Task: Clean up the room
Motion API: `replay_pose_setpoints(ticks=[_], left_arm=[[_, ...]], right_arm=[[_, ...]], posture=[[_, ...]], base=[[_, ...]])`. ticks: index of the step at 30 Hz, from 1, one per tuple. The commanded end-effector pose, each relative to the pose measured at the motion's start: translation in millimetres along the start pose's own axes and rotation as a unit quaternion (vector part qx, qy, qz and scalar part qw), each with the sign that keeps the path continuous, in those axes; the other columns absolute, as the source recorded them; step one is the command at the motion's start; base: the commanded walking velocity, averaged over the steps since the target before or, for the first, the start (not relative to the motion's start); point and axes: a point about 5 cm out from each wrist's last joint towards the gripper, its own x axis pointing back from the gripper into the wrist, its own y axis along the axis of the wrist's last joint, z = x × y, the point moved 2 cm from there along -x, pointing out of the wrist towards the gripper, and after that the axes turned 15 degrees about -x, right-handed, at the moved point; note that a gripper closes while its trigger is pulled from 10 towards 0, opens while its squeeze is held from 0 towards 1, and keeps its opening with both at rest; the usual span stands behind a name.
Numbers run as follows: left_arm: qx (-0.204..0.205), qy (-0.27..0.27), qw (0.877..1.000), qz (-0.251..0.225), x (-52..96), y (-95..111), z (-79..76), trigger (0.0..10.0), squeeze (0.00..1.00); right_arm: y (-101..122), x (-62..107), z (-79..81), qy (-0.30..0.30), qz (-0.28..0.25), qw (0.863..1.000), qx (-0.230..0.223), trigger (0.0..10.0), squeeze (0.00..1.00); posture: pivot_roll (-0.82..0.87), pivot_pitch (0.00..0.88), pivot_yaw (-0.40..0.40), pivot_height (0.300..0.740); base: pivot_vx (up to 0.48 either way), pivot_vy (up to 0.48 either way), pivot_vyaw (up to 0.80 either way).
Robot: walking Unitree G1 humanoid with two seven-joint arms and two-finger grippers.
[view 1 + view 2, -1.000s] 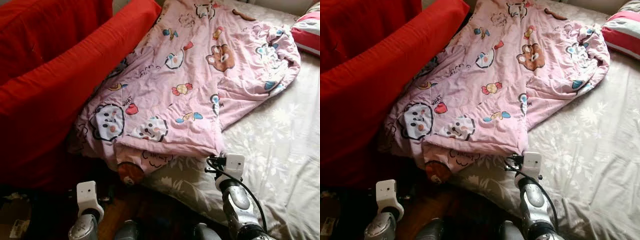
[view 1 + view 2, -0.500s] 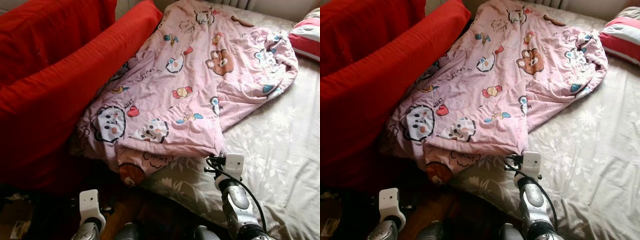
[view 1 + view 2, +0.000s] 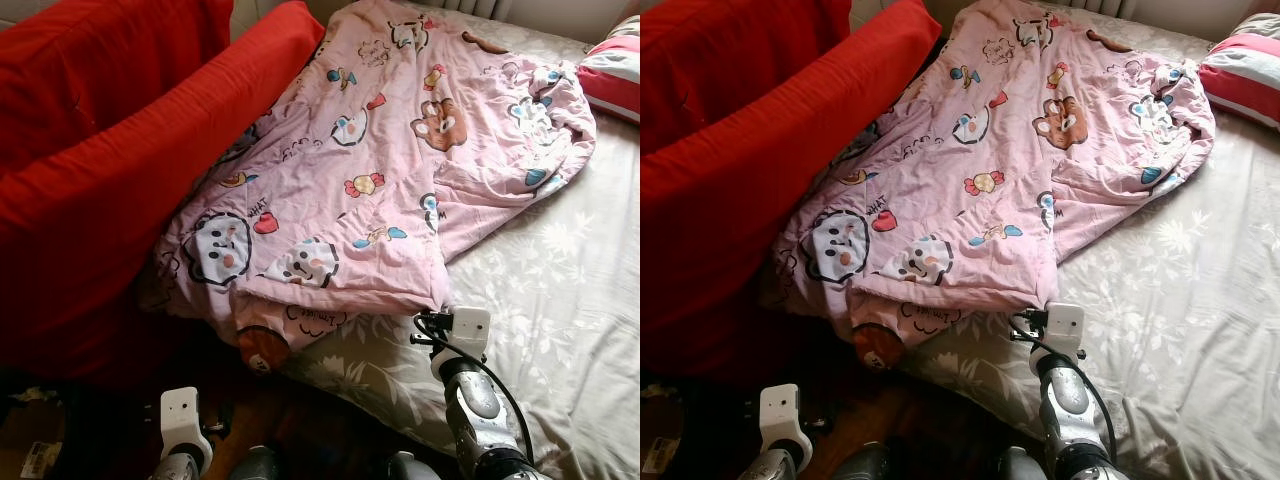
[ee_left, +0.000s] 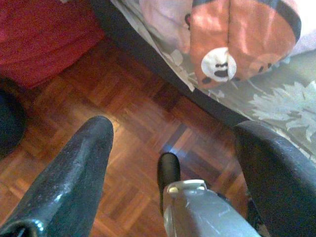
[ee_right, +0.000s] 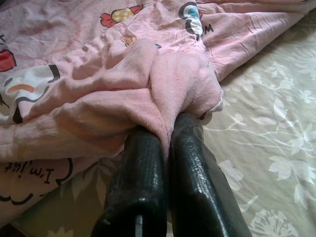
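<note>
Bedding first: a pink quilted blanket printed with cartoon animals (image 3: pixel 380 170) sprawls across the bed's grey sheet with its pale leaf pattern (image 3: pixel 560 300), running from the head of the bed down to the near edge, where one corner with an orange bear face (image 4: pixel 242 39) hangs over the side above the wooden parquet floor (image 4: pixel 98 128). Along the robot's left the blanket lies against a big red cushion (image 3: pixel 110 170). A red-and-white striped pillow (image 3: pixel 612 72) sits at the far right corner. The right gripper (image 5: pixel 168 136) is at the blanket's near corner — fingers pinched tight on a bunched fold of the pink fabric. The left gripper (image 4: pixel 173 143) hangs low over the floor beside the bed, fingers spread and holding nothing.
</note>
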Motion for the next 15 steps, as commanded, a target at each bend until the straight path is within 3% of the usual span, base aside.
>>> replay_pose_setpoints(ticks=[1, 15], left_arm=[[0.000, -0.001, 1.000, 0.028, 5.5, -14.7, 2.3, 10.0, 0.00], [0.001, -0.006, 0.999, 0.037, 7.6, -19.7, 2.1, 10.0, 0.00]], right_arm=[[-4.5, 3.0, -2.6, -0.005, 0.004, 1.000, 0.002, 10.0, 0.00], [-3.8, 2.7, -1.6, -0.006, 0.002, 1.000, 0.003, 10.0, 0.00]], posture=[[0.03, 0.222, 0.016, 0.740], [0.03, 0.227, 0.016, 0.740]], base=[[0.000, 0.000, 0.00], [0.000, 0.000, 0.00]])
